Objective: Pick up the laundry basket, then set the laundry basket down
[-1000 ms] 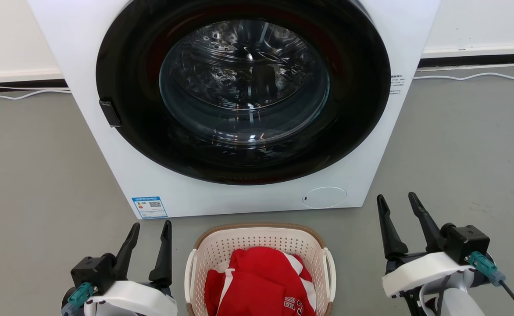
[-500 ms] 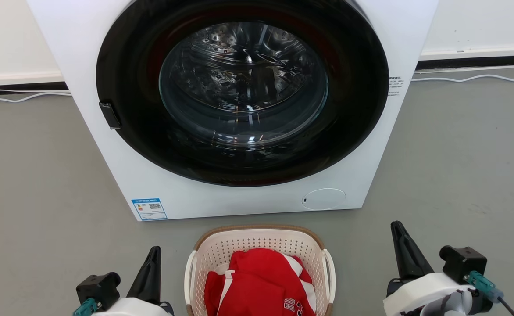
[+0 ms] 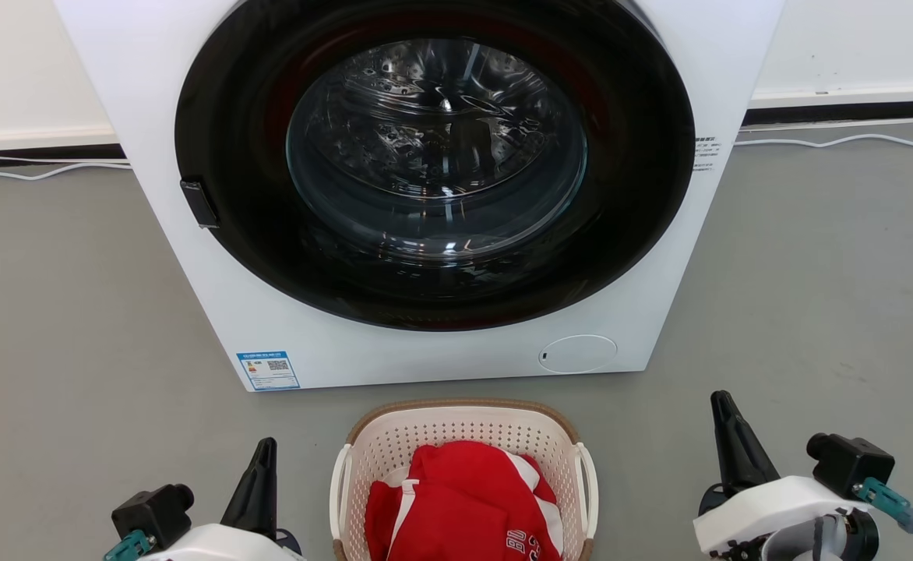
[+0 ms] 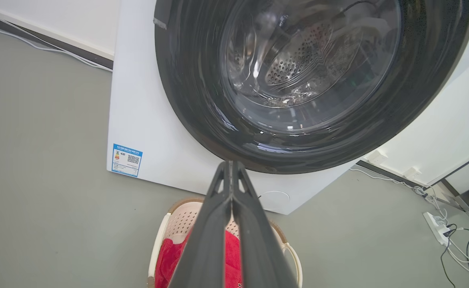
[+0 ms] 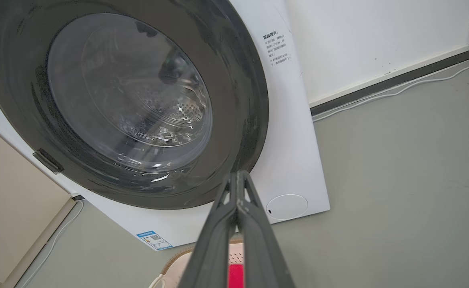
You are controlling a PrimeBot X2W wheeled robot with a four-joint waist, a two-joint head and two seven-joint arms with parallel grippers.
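The laundry basket [image 3: 456,425], cream-white and perforated with a tan rim and white loop handles, stands on the grey floor at the bottom centre of the head view, with a red and white garment [image 3: 464,502] inside. My left gripper [image 3: 263,452] is shut, empty, to the basket's left and apart from it. On the other side my right gripper [image 3: 721,405] is also shut on nothing, well clear of the basket. In the left wrist view the closed left gripper [image 4: 229,164] points over the basket [image 4: 178,218]. The right gripper [image 5: 238,174] shows closed above the basket's rim [image 5: 174,258].
A white front-loading washer [image 3: 456,354] with a closed dark round door [image 3: 433,164] stands right behind the basket. White cables [image 3: 838,139] run along the wall base. A power strip [image 4: 436,226] lies on the floor to the washer's right.
Both grippers have gone from open to shut, closing on nothing. Both arms have drawn back toward the bottom of the head view. The basket has not moved.
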